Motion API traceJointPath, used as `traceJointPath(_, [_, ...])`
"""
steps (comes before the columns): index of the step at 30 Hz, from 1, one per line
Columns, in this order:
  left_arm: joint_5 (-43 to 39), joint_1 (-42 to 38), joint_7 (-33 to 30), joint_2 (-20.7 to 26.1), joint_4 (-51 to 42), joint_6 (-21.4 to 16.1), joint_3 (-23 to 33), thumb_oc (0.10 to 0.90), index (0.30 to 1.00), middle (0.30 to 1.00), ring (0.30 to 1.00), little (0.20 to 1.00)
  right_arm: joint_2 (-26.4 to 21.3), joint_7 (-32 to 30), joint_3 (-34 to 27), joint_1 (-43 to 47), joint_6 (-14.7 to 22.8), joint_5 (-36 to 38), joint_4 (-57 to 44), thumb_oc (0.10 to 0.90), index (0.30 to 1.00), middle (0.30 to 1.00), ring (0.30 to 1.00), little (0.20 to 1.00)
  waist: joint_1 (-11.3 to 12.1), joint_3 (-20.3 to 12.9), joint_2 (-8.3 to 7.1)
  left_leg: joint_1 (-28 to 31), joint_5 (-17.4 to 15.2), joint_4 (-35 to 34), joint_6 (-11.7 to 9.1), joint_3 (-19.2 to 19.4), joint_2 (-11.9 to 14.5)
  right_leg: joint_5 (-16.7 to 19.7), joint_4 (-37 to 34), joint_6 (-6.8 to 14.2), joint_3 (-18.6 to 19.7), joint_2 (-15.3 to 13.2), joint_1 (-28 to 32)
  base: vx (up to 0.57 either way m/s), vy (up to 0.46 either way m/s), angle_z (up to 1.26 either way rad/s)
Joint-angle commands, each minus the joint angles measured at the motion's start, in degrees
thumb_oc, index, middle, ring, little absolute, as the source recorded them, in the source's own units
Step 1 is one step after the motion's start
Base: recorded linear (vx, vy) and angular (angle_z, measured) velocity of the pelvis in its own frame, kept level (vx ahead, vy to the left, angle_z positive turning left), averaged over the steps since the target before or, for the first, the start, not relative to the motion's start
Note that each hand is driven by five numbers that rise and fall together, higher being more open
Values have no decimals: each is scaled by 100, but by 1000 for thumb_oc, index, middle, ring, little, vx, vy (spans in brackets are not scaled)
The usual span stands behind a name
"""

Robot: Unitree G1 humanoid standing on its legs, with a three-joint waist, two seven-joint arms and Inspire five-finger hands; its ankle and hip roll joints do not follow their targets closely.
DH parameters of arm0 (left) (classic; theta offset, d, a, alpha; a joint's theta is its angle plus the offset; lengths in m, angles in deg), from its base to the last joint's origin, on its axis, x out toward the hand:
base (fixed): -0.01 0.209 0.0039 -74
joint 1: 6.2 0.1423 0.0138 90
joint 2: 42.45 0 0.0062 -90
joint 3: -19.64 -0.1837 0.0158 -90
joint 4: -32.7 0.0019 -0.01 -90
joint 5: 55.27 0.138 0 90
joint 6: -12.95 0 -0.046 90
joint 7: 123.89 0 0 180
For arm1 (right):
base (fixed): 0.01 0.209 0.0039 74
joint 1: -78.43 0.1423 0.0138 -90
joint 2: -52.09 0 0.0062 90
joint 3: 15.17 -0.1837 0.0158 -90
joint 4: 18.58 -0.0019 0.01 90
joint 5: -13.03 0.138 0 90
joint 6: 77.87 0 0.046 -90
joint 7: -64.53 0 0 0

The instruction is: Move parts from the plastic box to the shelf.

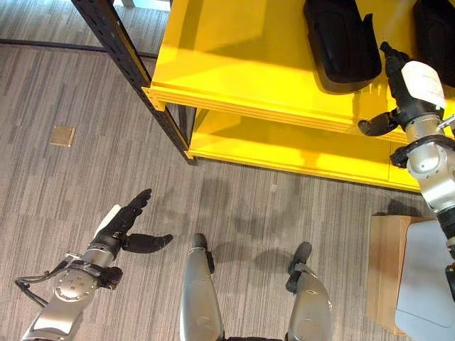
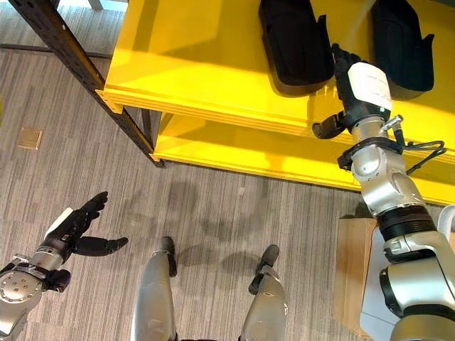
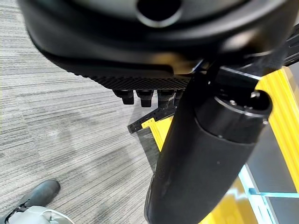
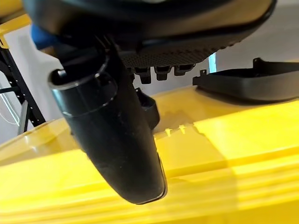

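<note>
Two black parts (image 2: 295,42) (image 2: 402,46) on yellow shelf (image 2: 206,64).

Two black parts (image 2: 295,42) (image 2: 402,46) lay on the one yellow shelf (image 2: 213,64), which had two boards. One wooden box (image 1: 387,266) stood on the floor. Two robot hands showed: left (image 1: 128,224), right (image 2: 352,89).

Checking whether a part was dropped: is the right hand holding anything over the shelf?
No. The right hand is open above the shelf, fingers straight, between two black parts lying flat.
</note>
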Motion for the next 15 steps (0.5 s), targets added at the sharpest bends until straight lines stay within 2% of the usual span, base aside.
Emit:
traceJointPath(1, [-62, 53, -83, 132, 17, -354, 131, 900, 1000, 1000, 1000, 1000, -624, -291, -186, 744, 200, -61, -634, 900, 1000, 1000, 1000, 1000, 75, -96, 36, 476, 534, -1040, -106, -26, 47, -559, 1266, 123, 170, -232, -217, 3, -13, -7])
traceJointPath(15, [-62, 131, -184, -9, 18, -352, 170, 900, 1000, 1000, 1000, 1000, -802, -282, 21, 1060, 159, -127, -671, 900, 1000, 1000, 1000, 1000, 76, -89, 80, 340, 599, -1073, -130, -26, 69, -691, 1491, 78, 202, -232, -463, 2, -4, -1])
